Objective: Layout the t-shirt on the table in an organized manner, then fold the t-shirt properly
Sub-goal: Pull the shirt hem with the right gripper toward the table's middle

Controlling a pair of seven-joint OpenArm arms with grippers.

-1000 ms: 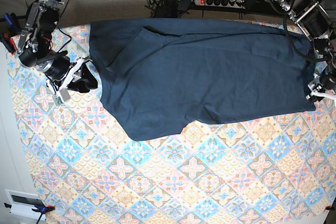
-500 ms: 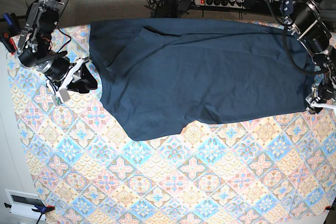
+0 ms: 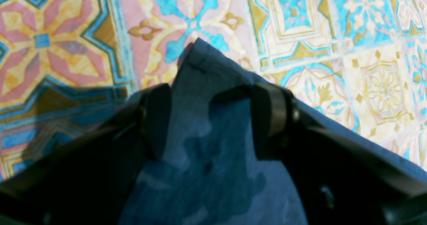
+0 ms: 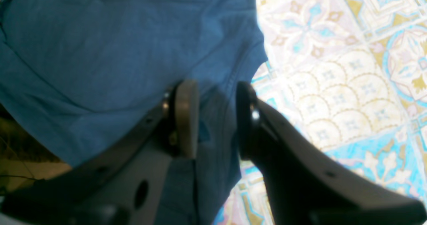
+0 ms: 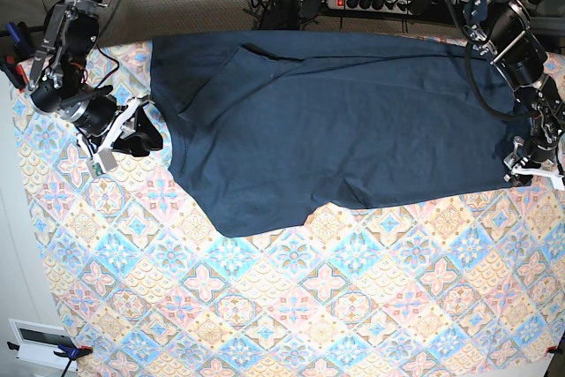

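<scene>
**Both grippers at opposite edges of the spread shirt**

The t-shirt (image 5: 335, 121) lies spread across the far half of the table (image 5: 291, 306), mostly flat, with a fold line running from the upper left and a few shallow creases. Its near edge sags to a rounded corner at lower left; the rest of the table's near half shows bare patterned cloth.

The left gripper (image 5: 530, 165) sits at the shirt's right-hand corner in the base view. In its wrist view the left gripper (image 3: 210, 118) has both fingers (image 3: 156, 118) set wide apart, one on each side of a pointed corner of cloth (image 3: 200, 84) that rises between them. The fingers do not appear to press the cloth, though the blur makes contact hard to judge.

The right gripper (image 5: 132, 134) is at the shirt's left edge. Its wrist view shows the right gripper (image 4: 217, 118) with a moderate gap between the pads (image 4: 186, 118); a hemmed edge of cloth runs through that gap. Whether the pads pinch it I cannot tell.
</scene>
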